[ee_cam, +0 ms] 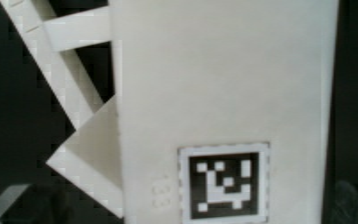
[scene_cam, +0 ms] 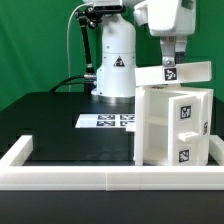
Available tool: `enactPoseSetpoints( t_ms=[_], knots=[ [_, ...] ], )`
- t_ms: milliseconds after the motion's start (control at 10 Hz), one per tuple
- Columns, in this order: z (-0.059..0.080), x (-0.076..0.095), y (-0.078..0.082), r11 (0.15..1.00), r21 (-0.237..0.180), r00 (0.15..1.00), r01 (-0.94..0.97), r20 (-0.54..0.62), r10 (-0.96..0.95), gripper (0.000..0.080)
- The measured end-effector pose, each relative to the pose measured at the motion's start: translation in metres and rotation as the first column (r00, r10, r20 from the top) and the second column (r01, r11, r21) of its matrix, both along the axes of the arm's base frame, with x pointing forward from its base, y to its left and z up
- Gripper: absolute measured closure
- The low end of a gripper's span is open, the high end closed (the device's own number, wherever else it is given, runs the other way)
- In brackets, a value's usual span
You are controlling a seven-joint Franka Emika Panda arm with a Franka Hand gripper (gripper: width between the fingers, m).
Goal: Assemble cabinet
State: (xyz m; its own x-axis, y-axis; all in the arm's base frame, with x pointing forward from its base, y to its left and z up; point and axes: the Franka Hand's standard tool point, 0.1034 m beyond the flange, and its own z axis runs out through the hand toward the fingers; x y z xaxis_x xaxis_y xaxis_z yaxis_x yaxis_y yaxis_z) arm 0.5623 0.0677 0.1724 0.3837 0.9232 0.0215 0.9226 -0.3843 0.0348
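Note:
The white cabinet body (scene_cam: 172, 128) stands upright at the exterior view's right, with tags on its side. My gripper (scene_cam: 169, 60) hangs just above it and is open at a flat white cabinet panel (scene_cam: 185, 72). The panel carries a tag, is slightly tilted and sits close over the body's top. In the wrist view the panel (ee_cam: 211, 90) with its tag (ee_cam: 224, 180) fills most of the picture. Slanted white parts of the body (ee_cam: 66, 60) show behind it. My fingertips show at the bottom corners there.
The marker board (scene_cam: 108, 121) lies flat on the black table in front of the robot base (scene_cam: 115, 65). A low white border frame (scene_cam: 90, 176) runs along the front and sides. A green backdrop stands behind.

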Motion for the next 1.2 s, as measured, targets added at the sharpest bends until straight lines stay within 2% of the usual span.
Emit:
enactPoseSetpoints(
  t_ms=[100, 200, 600, 800, 1100, 1200],
  knots=[
    [-0.001, -0.001, 0.007, 1.000, 0.003, 1.000, 0.008, -0.001, -0.008, 0.0016],
    [-0.001, -0.003, 0.013, 1.000, 0.006, 1.000, 0.024, -0.005, -0.024, 0.0016],
    [-0.003, -0.002, 0.010, 1.000, 0.005, 1.000, 0.025, -0.008, -0.025, 0.0003],
    [-0.010, -0.003, 0.003, 1.000, 0.001, 1.000, 0.026, -0.016, -0.026, 0.0003],
    [-0.015, -0.002, 0.007, 1.000, 0.001, 1.000, 0.023, -0.014, -0.023, 0.0003],
    [-0.015, -0.002, 0.006, 1.000, 0.001, 1.000, 0.025, -0.014, -0.025, 0.0100]
  ],
)
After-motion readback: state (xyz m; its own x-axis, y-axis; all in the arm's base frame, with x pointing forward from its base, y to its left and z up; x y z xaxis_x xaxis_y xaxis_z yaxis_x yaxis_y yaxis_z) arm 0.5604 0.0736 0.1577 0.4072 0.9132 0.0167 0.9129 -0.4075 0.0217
